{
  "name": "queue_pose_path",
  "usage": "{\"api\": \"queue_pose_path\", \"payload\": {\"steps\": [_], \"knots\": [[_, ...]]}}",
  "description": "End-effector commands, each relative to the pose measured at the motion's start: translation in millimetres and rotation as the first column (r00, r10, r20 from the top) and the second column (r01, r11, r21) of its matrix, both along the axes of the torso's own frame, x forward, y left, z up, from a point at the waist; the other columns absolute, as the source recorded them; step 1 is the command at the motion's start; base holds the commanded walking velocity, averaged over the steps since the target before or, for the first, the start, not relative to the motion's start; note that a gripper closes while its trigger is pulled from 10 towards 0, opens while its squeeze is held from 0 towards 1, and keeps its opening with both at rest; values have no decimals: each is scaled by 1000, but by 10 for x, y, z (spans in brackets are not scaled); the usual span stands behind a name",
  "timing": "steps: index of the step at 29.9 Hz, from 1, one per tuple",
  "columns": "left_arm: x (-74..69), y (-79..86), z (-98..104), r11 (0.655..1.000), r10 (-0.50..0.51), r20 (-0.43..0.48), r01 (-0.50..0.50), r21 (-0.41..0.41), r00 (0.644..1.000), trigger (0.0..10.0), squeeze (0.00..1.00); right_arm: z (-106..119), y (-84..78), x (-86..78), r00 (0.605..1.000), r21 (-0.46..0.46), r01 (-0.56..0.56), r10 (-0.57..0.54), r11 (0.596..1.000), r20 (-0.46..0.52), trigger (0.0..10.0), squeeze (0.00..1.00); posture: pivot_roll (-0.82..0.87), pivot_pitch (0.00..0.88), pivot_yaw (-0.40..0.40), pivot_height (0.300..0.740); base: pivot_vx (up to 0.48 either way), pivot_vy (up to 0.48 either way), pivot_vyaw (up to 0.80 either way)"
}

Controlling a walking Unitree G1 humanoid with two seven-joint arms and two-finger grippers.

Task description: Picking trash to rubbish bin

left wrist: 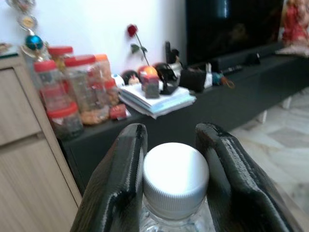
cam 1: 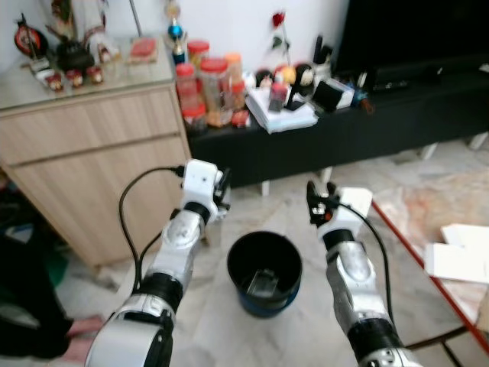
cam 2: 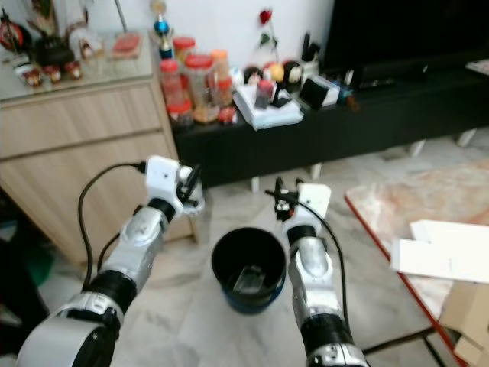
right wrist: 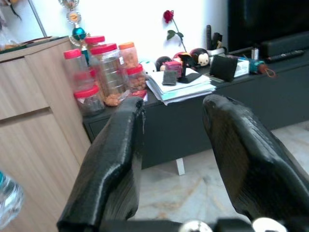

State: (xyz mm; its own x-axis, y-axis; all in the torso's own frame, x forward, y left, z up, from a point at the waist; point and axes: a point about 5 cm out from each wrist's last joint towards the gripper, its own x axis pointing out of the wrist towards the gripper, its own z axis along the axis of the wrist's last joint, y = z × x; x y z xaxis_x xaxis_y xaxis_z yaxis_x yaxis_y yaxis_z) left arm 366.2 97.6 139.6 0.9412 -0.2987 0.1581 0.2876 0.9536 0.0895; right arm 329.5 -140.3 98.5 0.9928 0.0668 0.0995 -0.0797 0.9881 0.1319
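No lettering, label or number can be read on anything here.

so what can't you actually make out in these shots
- Bottle body: left wrist view shows its white cap between the left gripper fingers; the rest is cut off by the frame edge.
- Item inside the rubbish bin: too dark and small in the eye views to identify.
- Jar contents: blurred.

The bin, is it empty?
No, the black bin on the floor already has a piece of trash lying at its bottom.
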Motion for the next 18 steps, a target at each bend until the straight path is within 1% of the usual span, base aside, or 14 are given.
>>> {"api": "queue_pose_path", "payload": {"steps": [1, 6, 8, 11, 12, 13, 14, 15, 18], "knots": [[15, 154, -19, 999, 39, -5, -39, 14, 999, 10000, 0, 1, 115, 10, 999, 4, -33, 33, 999, -2, 10000, 0, 148, 0, 28, 740, 364, 0, 0], [-47, 272, -278, 996, 60, -105, -52, 70, 993, 10000, 0, -297, -10, -79, 991, -33, -25, 21, 999, -135, 10000, 0, 145, 0, 27, 740, 361, 0, 0], [-59, 289, -312, 996, 65, -116, -57, 75, 991, 10000, 0, -339, -9, -98, 988, -47, -36, 28, 998, -152, 10000, 0, 145, 0, 27, 740, 358, 0, 0], [-100, 346, -429, 993, 89, -160, -75, 93, 983, 10000, 0, -523, -21, -183, 972, -97, -66, 43, 993, -230, 10000, 0, 149, 0, 23, 740, 355, 0, 0], [-117, 368, -477, 991, 99, -179, -81, 102, 979, 10000, 0, -600, -42, -219, 963, -112, -69, 37, 991, -266, 10000, 0, 149, 0, 22, 740, 356, 0, 0], [-143, 397, -550, 989, 111, -208, -88, 117, 972, 10000, 0, -729, -81, -275, 941, -147, -79, 25, 986, -337, 10000, 0, 146, 0, 23, 740, 356, 0, 0], [-143, 397, -550, 989, 111, -208, -88, 117, 972, 10000, 0, -729, -81, -275, 941, -147, -79, 25, 986, -337, 10000, 0, 146, 0, 23, 740, 356, 0, 0], [-158, 416, -591, 988, 119, -226, -93, 123, 967, 10000, 0, -809, -95, -311, 922, -171, -95, 22, 981, -386, 10000, 0, 144, 0, 23, 740, 352, 0, 0], [-178, 441, -642, 986, 130, -247, -100, 133, 960, 10000, 0, -921, -113, -361, 887, -200, -122, 16, 972, -461, 10000, 0, 142, 0, 24, 740, 352, 0, 0]]}}
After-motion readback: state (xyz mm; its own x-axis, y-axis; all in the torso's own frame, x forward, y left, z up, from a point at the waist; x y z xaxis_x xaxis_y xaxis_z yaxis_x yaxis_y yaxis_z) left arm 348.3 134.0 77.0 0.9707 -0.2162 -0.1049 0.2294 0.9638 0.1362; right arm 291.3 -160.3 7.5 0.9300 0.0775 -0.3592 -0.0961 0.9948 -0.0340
